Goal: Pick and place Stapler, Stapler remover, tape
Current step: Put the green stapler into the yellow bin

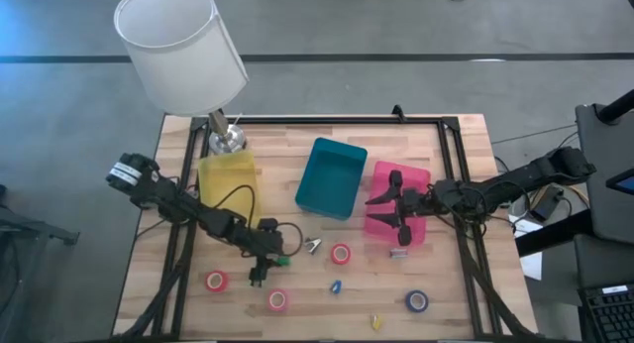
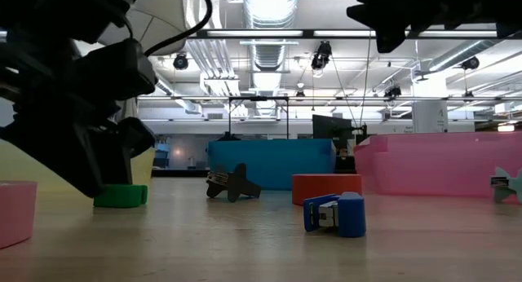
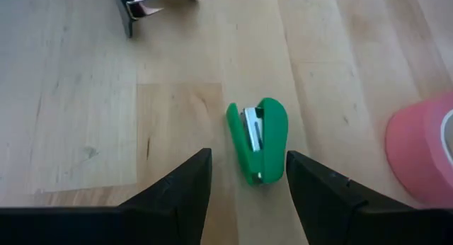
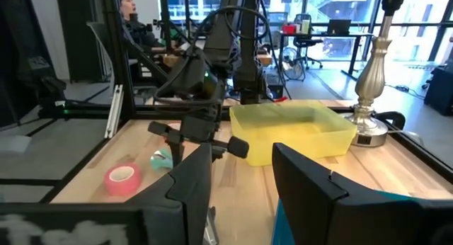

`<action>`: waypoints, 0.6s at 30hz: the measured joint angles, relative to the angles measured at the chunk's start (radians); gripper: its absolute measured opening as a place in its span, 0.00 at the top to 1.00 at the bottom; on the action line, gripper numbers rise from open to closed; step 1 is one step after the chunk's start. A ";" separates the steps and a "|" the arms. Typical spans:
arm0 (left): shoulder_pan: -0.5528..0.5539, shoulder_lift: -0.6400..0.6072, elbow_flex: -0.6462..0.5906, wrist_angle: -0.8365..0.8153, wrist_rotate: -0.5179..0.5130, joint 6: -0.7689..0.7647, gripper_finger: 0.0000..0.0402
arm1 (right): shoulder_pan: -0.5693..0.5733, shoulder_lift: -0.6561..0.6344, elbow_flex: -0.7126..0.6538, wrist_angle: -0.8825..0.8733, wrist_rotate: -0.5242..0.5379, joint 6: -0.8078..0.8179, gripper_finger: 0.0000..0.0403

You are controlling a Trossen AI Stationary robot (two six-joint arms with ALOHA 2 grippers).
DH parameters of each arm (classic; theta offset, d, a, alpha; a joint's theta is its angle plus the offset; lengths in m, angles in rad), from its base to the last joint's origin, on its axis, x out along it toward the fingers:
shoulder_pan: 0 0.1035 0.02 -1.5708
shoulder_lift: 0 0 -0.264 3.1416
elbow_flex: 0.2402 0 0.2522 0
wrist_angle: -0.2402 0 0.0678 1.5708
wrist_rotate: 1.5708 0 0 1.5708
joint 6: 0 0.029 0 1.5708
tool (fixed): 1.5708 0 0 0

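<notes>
A small green stapler lies flat on the wooden table, also in the high view and the low view. My left gripper is open, low over the table, a finger on each side of the stapler's near end, not touching it. A metal stapler remover lies just beyond. Three red-pink tape rolls and one blue-purple roll sit near the table's near edge. My right gripper hovers open over the pink bin.
A teal bin stands mid-table, a yellow bin to its left beside a lamp. A small blue stapler, a yellow piece and a grey stapler lie on the table's near half. A person sits beyond the table.
</notes>
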 joint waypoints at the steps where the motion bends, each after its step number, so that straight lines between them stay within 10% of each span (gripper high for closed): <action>1: 0.000 -0.001 -0.008 0.011 0.000 0.008 0.53 | 0.000 0.001 0.000 -0.002 0.000 0.000 0.64; 18: 0.025 -0.001 -0.062 0.132 -0.024 0.099 0.86 | 0.000 0.026 0.001 -0.002 0.000 0.000 0.68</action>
